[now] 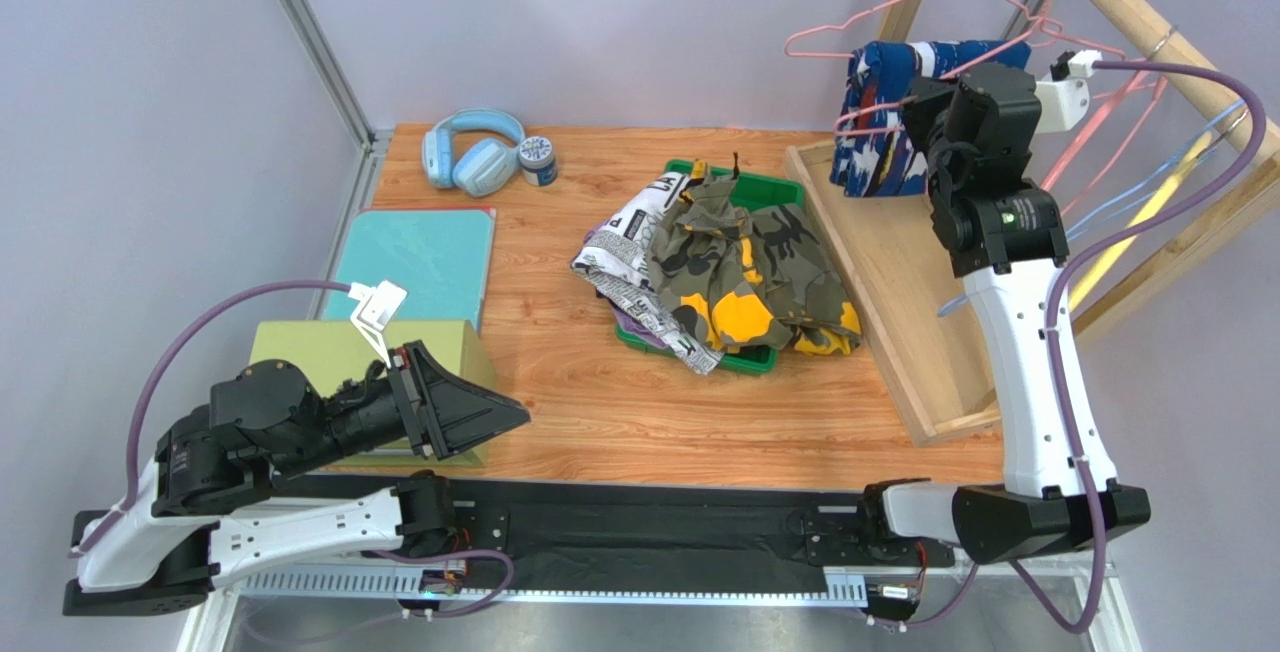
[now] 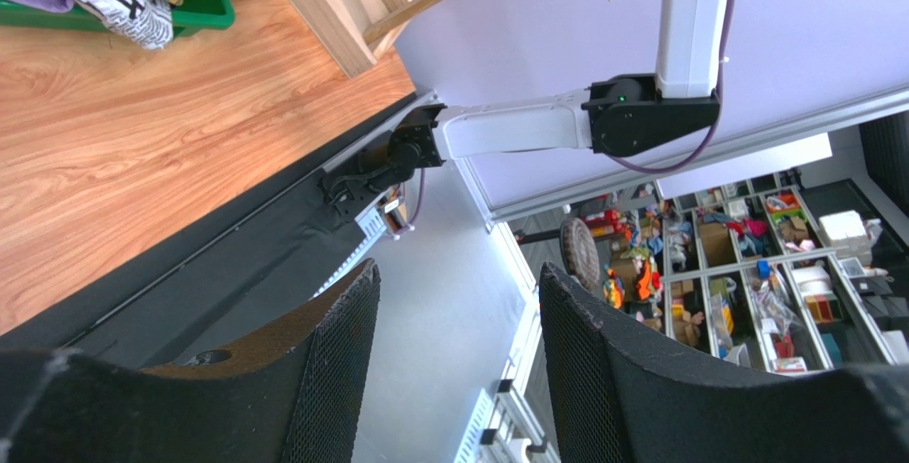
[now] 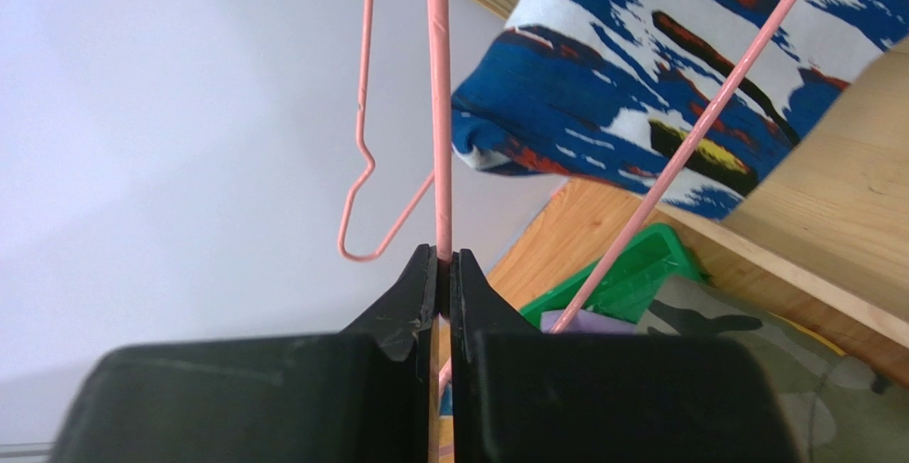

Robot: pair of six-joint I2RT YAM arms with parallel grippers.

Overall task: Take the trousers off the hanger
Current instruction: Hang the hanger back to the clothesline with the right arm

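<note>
One pair, the blue-white-red trousers, hangs draped over a pink hanger at the far right, above the raised wooden rack base and clear of the worktop. The right claw is clamped together on a thin wire of that hanger, the fingers pressed tight on either side of it. In the right wrist view the printed cloth sits just beyond the claw, and a second pink wire runs slantwise in front of it.

Left of the rack a green tray holds a loose heap. The camouflage pair lies on top, the newsprint pair spills over the tray's left rim, and a purple pair shows only as an edge underneath.

The worktop is wood-grain, with a black strip along its near edge and pale lilac walls around it. At the back left lie blue headphones and a small round tin. A teal sheet and an olive-green pad lie nearer. More wire hangers in pink, blue and yellow hang from the rack's pole.

The left claw lies low over the olive pad, well apart from the clothes, its fingers spread and holding nothing
</note>
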